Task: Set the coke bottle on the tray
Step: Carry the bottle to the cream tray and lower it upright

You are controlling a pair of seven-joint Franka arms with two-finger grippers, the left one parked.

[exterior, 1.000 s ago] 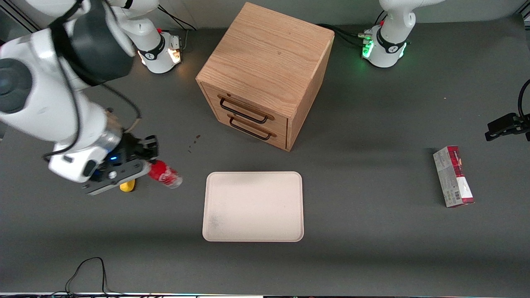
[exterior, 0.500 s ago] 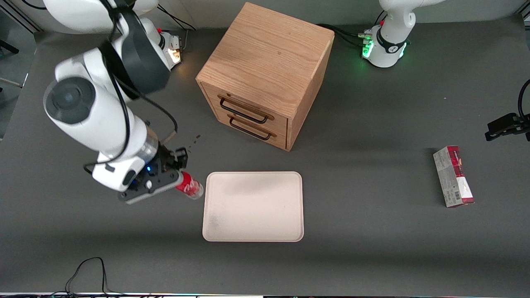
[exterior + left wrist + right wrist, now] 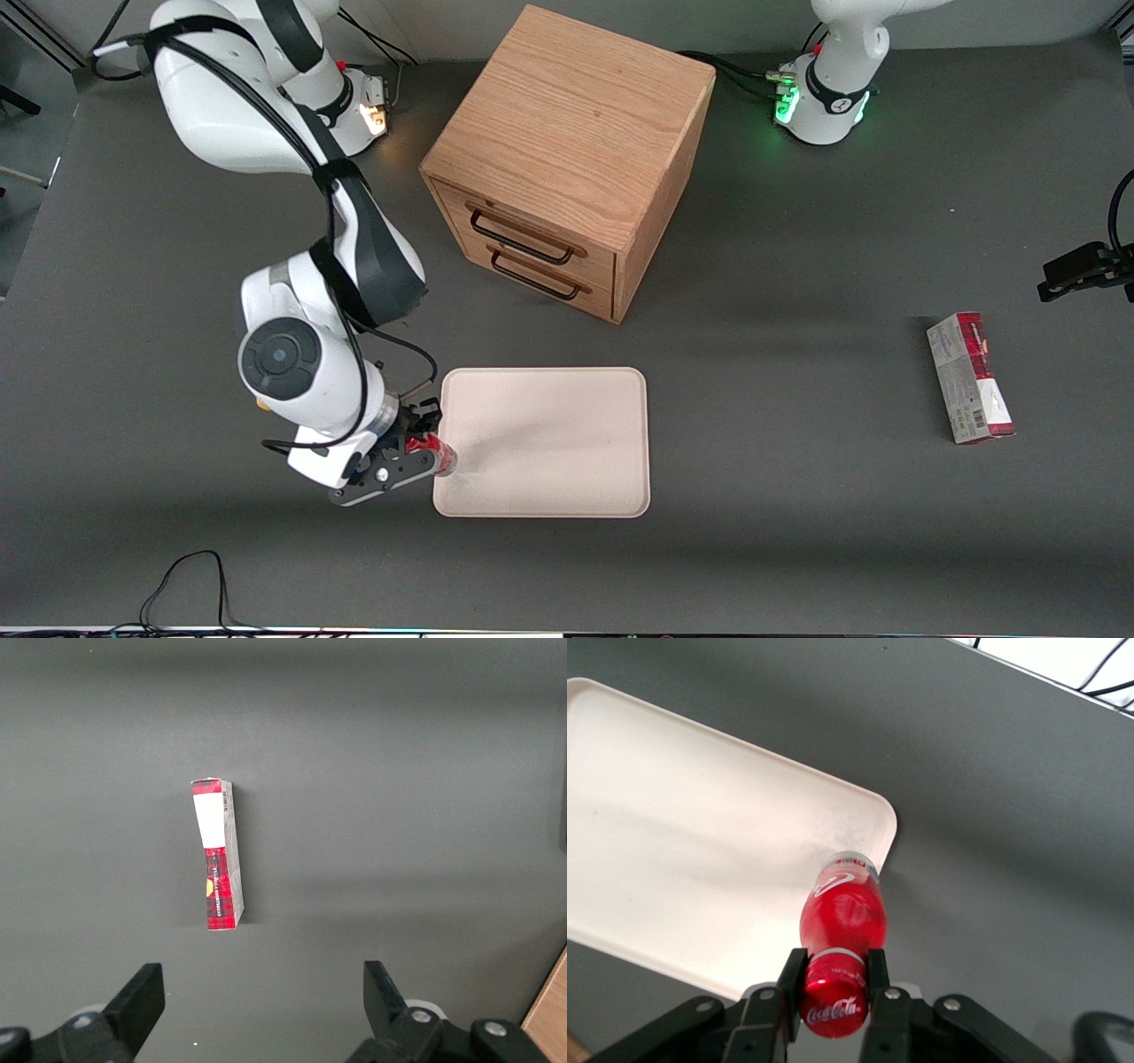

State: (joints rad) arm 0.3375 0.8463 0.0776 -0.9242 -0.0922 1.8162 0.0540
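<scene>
The coke bottle (image 3: 840, 912) hangs by its neck in the gripper (image 3: 833, 979), the two fingers pressed against the sides just under the red cap, so the pincer is clamped on it. The bottle is held off the surface, base down, its clear base above the rim of the tray (image 3: 700, 815) at the corner nearest the front camera on the working arm's end. In the front view only a bit of the red bottle (image 3: 440, 455) shows past the gripper (image 3: 416, 447), right at that edge of the tray (image 3: 567, 443).

Outward from there, the wooden drawer cabinet (image 3: 567, 159) stands farther from the front camera than the tray, its two drawer fronts facing it. A red-and-grey carton box (image 3: 970, 378) lies well apart, toward the parked arm's end of the table (image 3: 797, 549).

The main risk, as I judge it, is the placing point. The base sits over the rim rather than over the flat floor, so a release here could land the bottle on the raised lip and tip it over, either onto the table or rolling across the tray. The bottle is slim and tall for its base, which makes it easy to topple. A grip only at the neck may also let it swing, so it could touch down tilted.
</scene>
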